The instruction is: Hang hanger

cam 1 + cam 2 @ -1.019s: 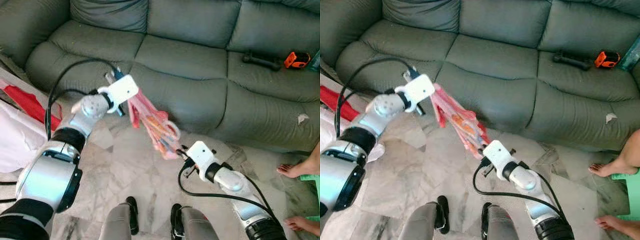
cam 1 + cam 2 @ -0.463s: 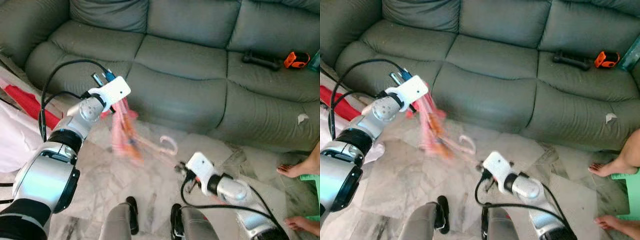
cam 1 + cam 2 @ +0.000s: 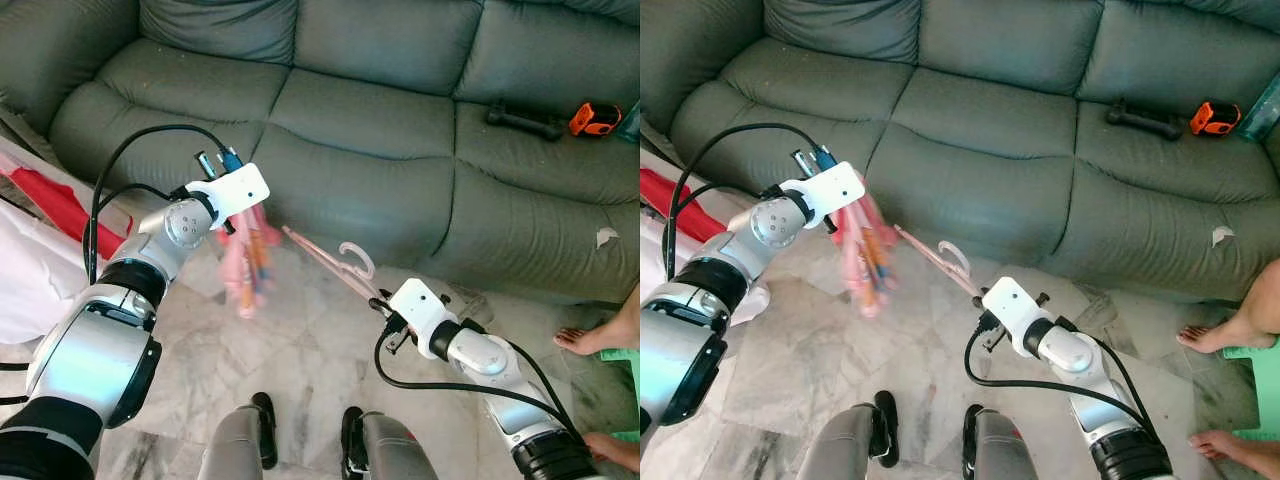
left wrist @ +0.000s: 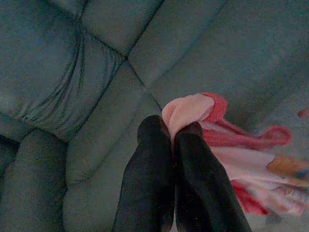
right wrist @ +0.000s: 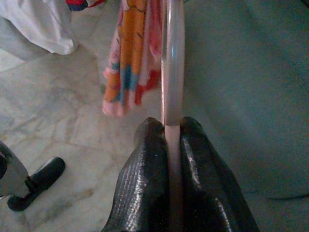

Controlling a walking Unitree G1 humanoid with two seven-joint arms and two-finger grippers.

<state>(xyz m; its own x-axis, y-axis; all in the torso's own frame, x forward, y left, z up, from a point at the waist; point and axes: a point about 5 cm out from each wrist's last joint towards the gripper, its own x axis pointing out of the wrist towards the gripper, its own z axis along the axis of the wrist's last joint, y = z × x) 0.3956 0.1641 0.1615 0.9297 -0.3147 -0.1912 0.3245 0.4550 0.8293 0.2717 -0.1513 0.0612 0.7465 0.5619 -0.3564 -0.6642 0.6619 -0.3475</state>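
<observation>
Pink hanger (image 3: 335, 262) is clamped in right gripper (image 5: 167, 135), long axis slanting up-left toward garment (image 3: 246, 262), which is pinched shut in left gripper (image 4: 170, 133), before sofa (image 3: 400, 130) front edge, above floor.

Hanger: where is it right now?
The pink hanger is pinched in the right gripper, held over the floor before the sofa, apart from the garment hanging from the left gripper.
</observation>
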